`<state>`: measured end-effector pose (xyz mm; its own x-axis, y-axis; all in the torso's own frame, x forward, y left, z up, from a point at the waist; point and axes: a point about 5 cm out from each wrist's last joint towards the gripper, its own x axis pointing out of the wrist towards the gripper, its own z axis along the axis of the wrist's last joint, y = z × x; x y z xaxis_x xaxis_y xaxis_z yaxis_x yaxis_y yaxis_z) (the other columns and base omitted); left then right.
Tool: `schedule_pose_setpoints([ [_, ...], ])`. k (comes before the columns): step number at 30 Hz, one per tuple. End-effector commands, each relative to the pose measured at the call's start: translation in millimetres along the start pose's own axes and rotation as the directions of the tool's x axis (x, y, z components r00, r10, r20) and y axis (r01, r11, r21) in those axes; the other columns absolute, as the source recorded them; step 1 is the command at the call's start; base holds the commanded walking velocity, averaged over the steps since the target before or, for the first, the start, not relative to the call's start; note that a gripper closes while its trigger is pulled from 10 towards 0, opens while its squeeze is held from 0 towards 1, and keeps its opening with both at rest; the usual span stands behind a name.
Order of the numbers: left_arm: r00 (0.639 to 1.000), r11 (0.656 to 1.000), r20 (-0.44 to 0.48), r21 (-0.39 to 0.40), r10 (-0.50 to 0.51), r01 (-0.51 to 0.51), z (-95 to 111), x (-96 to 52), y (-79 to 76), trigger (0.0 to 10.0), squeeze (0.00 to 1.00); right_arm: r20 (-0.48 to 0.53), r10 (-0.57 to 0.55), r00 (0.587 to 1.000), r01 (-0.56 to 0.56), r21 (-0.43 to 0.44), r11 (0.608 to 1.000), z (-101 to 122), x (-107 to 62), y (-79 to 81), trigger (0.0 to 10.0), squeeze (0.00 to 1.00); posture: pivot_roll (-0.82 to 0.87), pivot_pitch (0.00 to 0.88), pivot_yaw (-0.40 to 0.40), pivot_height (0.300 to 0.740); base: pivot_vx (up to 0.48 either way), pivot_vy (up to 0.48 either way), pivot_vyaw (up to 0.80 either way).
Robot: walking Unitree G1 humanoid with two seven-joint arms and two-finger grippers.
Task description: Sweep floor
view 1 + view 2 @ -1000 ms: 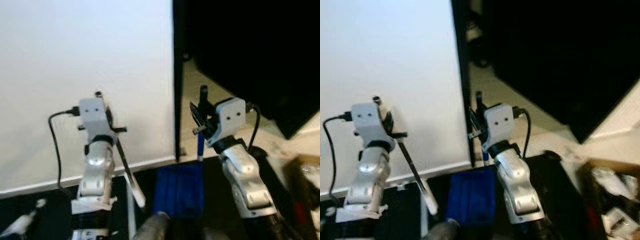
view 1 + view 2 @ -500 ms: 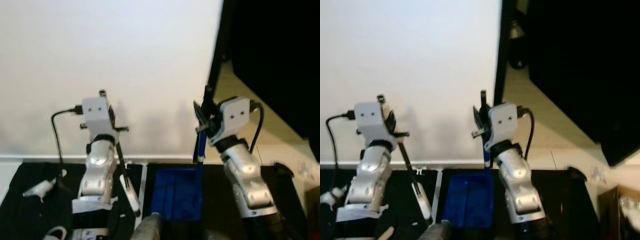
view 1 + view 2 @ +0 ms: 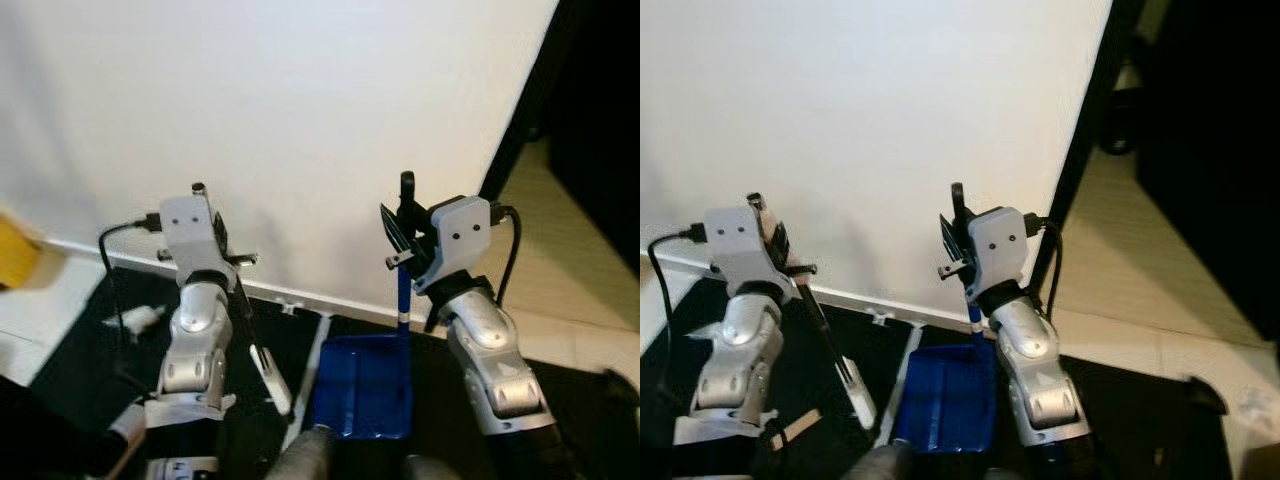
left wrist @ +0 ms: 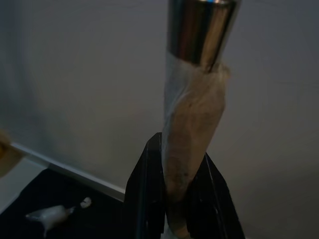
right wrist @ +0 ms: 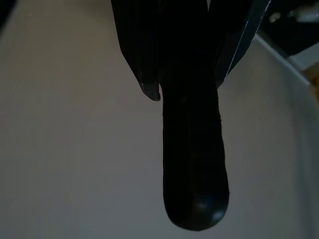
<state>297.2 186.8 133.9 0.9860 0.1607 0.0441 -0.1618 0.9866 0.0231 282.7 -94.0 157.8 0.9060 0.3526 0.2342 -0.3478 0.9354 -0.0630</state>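
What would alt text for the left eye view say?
Two silver robot arms face a white wall: the right gripper holds a blue dustpan by its upright handle, the left gripper grips a broom handle angled down to the dark floor.

Your two head eyes look forward and down, sharing the plain white wall point(image 3: 300, 120) and black floor mat point(image 3: 1120, 400). Each wrist camera looks closely along its own fingers toward that wall.

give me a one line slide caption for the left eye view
Facing a white wall, the right gripper holds a blue dustpan by its handle and the left gripper a broom stick.
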Motion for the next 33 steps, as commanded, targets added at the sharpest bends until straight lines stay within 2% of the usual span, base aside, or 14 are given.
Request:
schedule_pose_setpoints([
  [1, 1.000, 1.000, 0.021, 0.006, 0.004, -0.005, 4.3, 1.2, 2.0, 10.0, 0.00, 0.007, -0.008, 1.000, 0.008, 0.016, 1.000, 1.5, 1.5, 0.7, 10.0, 0.00, 0.03, 0.054, 0.050, 0.740, 0.000, 0.000, -0.40],
  [13, 1.000, 1.000, 0.019, 0.004, 0.003, -0.003, 3.8, 0.6, 1.4, 10.0, 0.00, -0.001, -0.026, 1.000, 0.026, 0.023, 0.999, 0.3, 0.8, -1.3, 10.0, 0.00, 0.03, 0.058, 0.050, 0.740, 0.000, 0.000, -0.73],
  [21, 1.000, 1.000, 0.018, 0.005, 0.002, -0.002, 3.4, 0.8, 0.9, 10.0, 0.00, -0.003, -0.038, 0.999, 0.038, -0.031, 0.999, -0.3, 0.8, -4.0, 10.0, 0.00, 0.03, 0.059, 0.050, 0.740, 0.000, 0.000, 0.00],
  [26, 0.999, 0.999, 0.003, -0.007, -0.044, 0.044, 0.0, 0.1, -3.4, 10.0, 0.00, -0.019, -0.065, 0.998, 0.061, -0.160, 0.985, -6.8, -2.4, -22.9, 10.0, 0.00, 0.02, 0.063, 0.050, 0.740, 0.000, 0.000, 0.00],
  [27, 0.999, 0.999, 0.003, -0.007, -0.044, 0.044, 0.0, 0.1, -3.4, 10.0, 0.00, -0.019, -0.065, 0.998, 0.061, -0.160, 0.985, -6.8, -2.4, -22.9, 10.0, 0.00, 0.02, 0.063, 0.050, 0.740, 0.000, 0.000, 0.00],
  [28, 0.995, 0.995, -0.009, -0.020, -0.096, 0.096, -2.9, -0.8, -8.9, 10.0, 0.00, -0.038, -0.075, 0.996, 0.067, -0.182, 0.981, -13.2, -4.1, -32.1, 10.0, 0.00, 0.02, 0.070, 0.052, 0.740, 0.000, 0.000, 0.00],
  [29, 0.995, 0.995, -0.009, -0.020, -0.096, 0.096, -2.9, -0.8, -8.9, 10.0, 0.00, -0.038, -0.075, 0.996, 0.067, -0.182, 0.981, -13.2, -4.1, -32.1, 10.0, 0.00, 0.02, 0.070, 0.052, 0.740, 0.000, 0.000, 0.00],
  [31, 0.985, 0.985, -0.009, -0.029, -0.172, 0.172, -4.3, -2.3, -16.9, 10.0, 0.00, -0.057, -0.092, 0.994, 0.078, -0.208, 0.975, -20.2, -5.7, -42.7, 10.0, 0.00, 0.02, 0.073, 0.054, 0.740, 0.000, 0.000, 0.00],
  [33, 0.982, 0.982, 0.008, -0.015, -0.190, 0.190, -3.0, -3.1, -19.5, 10.0, 0.00, -0.063, -0.104, 0.993, 0.088, -0.221, 0.971, -23.0, -5.6, -48.1, 10.0, 0.00, 0.02, 0.081, 0.056, 0.740, 0.000, 0.000, 0.00],
])
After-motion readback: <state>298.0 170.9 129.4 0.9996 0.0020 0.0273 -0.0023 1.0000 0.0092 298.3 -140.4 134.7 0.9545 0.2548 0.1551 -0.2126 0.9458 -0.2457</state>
